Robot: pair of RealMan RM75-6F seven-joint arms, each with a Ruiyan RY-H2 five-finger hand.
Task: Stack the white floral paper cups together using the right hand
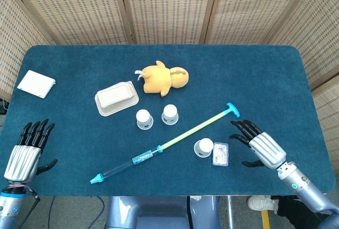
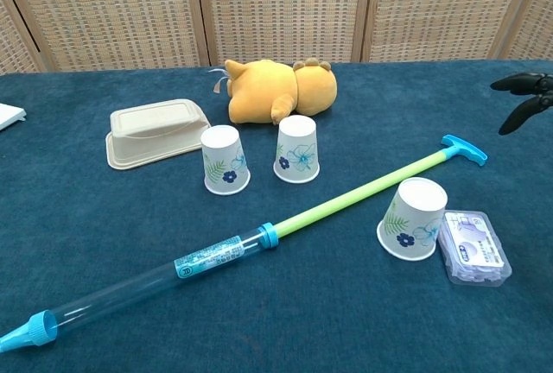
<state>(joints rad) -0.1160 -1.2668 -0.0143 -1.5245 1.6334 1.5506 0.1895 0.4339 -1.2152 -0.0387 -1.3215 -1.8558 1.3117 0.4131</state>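
Three white floral paper cups stand upside down on the blue table. One cup (image 1: 144,119) (image 2: 225,159) is left of a second cup (image 1: 170,114) (image 2: 297,148), both near the middle. The third cup (image 1: 203,147) (image 2: 412,218) sits further right, beside a small clear case. My right hand (image 1: 259,145) (image 2: 524,96) hovers open with fingers spread, to the right of that third cup and apart from it. My left hand (image 1: 27,151) hovers open at the table's front left corner, holding nothing; the chest view does not show it.
A long syringe-like tube (image 1: 164,144) (image 2: 251,243) with a green rod lies diagonally between the cups. A clear plastic case (image 1: 220,153) (image 2: 472,247) touches the third cup's right side. A beige lidded box (image 1: 116,97), a yellow plush toy (image 1: 161,78) and a white pad (image 1: 36,84) lie further back.
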